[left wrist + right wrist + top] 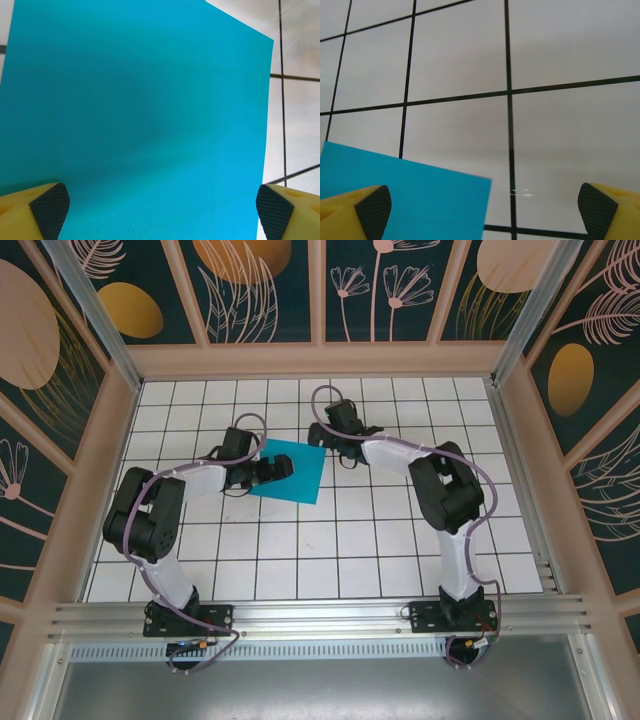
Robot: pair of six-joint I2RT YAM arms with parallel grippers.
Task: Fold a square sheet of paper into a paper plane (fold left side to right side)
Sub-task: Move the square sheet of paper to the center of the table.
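Note:
The square sheet of paper (292, 469) lies flat and unfolded on the white grid table, teal-blue and slightly rotated. My left gripper (277, 469) hovers over its left part, jaws wide open; in the left wrist view the sheet (140, 115) spreads under my gripper (162, 210), its yellow fingers (47, 210) far apart. At the sheet's upper right corner my right gripper (340, 452) is open too. In the right wrist view that corner of the paper (415, 200) lies low on the left, between the spread tips of the gripper (482, 210). Nothing is held.
The white grid table (340, 540) is boxed in by patterned walls on the left (60, 440), back (320, 290) and right (590, 420). An aluminium rail (320, 615) runs along the near edge by the arm bases.

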